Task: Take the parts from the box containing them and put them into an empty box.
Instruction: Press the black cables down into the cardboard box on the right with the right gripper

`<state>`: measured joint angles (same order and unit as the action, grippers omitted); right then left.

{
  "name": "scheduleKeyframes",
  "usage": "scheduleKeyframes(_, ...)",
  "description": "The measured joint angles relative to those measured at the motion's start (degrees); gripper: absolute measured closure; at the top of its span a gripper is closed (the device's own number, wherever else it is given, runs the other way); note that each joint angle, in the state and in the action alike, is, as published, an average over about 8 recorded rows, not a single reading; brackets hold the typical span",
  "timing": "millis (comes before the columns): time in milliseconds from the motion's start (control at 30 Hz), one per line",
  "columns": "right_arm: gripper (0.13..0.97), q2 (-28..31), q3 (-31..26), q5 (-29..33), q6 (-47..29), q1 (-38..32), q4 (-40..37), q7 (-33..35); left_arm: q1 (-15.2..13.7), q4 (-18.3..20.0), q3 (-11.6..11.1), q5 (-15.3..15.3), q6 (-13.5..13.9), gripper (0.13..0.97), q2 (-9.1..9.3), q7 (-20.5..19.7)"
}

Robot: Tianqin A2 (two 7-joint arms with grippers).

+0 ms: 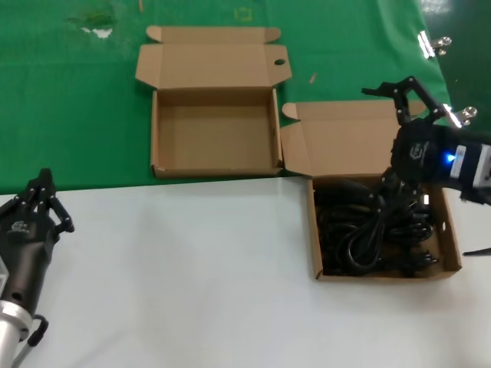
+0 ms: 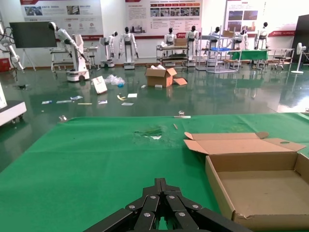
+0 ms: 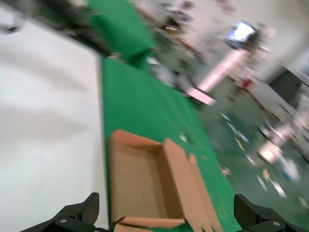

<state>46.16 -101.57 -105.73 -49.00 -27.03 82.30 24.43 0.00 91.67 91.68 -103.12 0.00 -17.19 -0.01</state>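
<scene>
Zero cords moved so far, going by what's showing. All the black power cords (image 1: 376, 230) are piled in a tangle in the box on the right (image 1: 317, 230), lower right of the head view, lid flipped back. The empty box (image 1: 157, 130), upper middle on the green cloth (image 1: 77, 100), has nothing in it, and both wrist views agree.

The right gripper (image 1: 414, 96) sits above the far edge of the full box with its fingers spread wide, gripping nothing. So I'd say it's at the reach-in stage and the first grab hasn't happened yet.

The left gripper (image 1: 38, 201) is parked at the lower left over the white table (image 1: 192, 284), fingers pressed together, well away from both boxes.

Basically everything's left: grab, carry, drop, repeat.
</scene>
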Motion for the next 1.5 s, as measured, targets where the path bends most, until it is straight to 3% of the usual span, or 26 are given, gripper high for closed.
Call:
scheduleKeyframes(400, 0.129, -0.4, -8.02, 3.95, -25.64, -17.64, -16.93, 25.88, 0.0, 0.0, 0.0, 0.0, 0.0, 0.957, 0.0, -0.02)
scheduleKeyframes(633, 0.129, -3.18, -13.38, 9.3, -34.88, -27.67, -28.69, 40.87, 0.0, 0.0, 0.0, 0.0, 0.0, 0.957, 0.0, -0.02)
scheduleKeyframes(1100, 0.129, -10.13, -20.69, 19.4, -37.35, -39.16, -52.43, 62.11, 0.0, 0.0, 0.0, 0.01, 0.0, 0.957, 0.0, -0.01)
scheduleKeyframes(1500, 0.129, -14.92, -21.54, 23.16, -35.31, -44.12, -71.13, 75.3, 0.0, 0.0, 0.0, 0.01, 0.0, 0.957, 0.0, -0.01)
